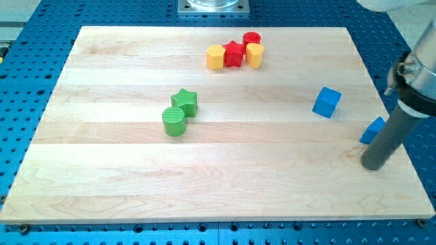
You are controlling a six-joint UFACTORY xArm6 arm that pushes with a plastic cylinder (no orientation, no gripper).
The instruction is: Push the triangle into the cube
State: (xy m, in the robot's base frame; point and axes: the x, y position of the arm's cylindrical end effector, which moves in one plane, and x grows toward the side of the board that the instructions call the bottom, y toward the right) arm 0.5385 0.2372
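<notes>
Board: pale wooden board [204, 177] on blue perforated table [27, 88].
Triangle: blue triangle [372, 129], partly hidden behind rod.
Cube: blue cube [327, 102], well apart.
Tip: my tip [373, 165] just below triangle; plain rod, no fingers.

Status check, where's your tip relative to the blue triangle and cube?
My tip at the view's right edge, just below the blue triangle, rod partly hiding it. Blue cube up-left of the triangle, apart. Nothing between them.

My arm shows only at the view's right edge — a white and light-grey housing above a black collar, then a straight, smooth dark-grey rod, round in section, ending at my tip [374, 165].
</notes>
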